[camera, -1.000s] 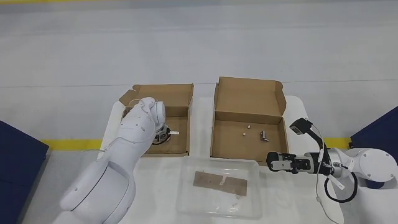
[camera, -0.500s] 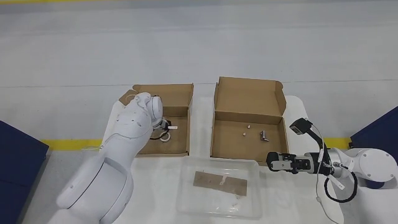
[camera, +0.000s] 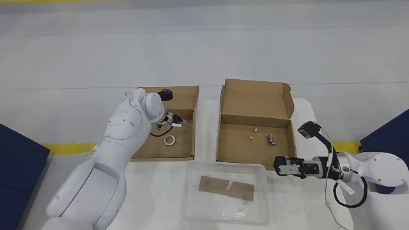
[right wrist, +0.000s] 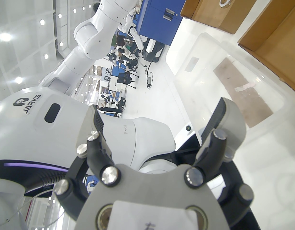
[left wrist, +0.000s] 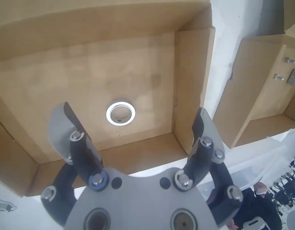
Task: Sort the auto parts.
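Left wrist view — metal ring (round) in cardboard box.

The left box and the right box are plain brown cardboard, and a darker, mottled brown sheet lies in the clear, colourless bin on the white bench. The ring is bright silver with a pale sheen, and the small bracket in the right box is duller silver-grey. The left gripper has black fingers backed with silver-grey plates, the right gripper is coloured the same, and the grey floor carries a yellow line.
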Available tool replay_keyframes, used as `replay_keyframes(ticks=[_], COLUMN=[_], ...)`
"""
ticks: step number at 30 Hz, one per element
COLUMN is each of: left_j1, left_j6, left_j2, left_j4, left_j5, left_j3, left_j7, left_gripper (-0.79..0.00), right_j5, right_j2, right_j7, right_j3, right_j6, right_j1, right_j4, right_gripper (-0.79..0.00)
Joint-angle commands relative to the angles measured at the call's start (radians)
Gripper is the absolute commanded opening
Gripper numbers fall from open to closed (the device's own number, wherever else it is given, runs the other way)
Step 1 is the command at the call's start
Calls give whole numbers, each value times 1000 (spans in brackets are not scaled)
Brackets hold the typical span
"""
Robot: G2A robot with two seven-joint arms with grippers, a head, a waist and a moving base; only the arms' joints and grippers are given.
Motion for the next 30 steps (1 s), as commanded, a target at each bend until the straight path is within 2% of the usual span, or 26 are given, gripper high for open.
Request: replay_keyframes(ticks=[1, 9, 12, 17, 20, 22, 24, 30], left_j1=[0, 0, 10, 38, 84, 129, 184, 416], left_j6=[2, 2, -21, -257, -383, -444, -466, -371], left_j2=[-1, -1, 9, 53, 85, 106, 126, 196], left_j4=[2, 2, -8, -34, -75, -123, -194, -576], left_j5=[0, 0, -39, -243, -364, -452, -525, -667], left_j3=[1, 1, -25, -142, -211, -258, -298, -392], left_j7=[1, 1, 20, -56, -134, -207, -263, -358], left_gripper=[0, 0, 0, 0, 0, 0, 0, 0], right_j5=[0, 0, 0, 0, 0, 0, 0, 0], right_j2=[0, 0, 0, 0, 0, 0, 0, 0], right_j7=[0, 0, 0, 0, 0, 0, 0, 0], right_j3=[0, 0, 0, 0, 0, 0, 0, 0], right_j6=[0, 0, 0, 0, 0, 0, 0, 0], right_j1=[0, 0, 0, 0, 0, 0, 0, 0], right_j4=[0, 0, 0, 0, 0, 0, 0, 0], right_gripper=[0, 0, 0, 0, 0, 0, 0, 0])
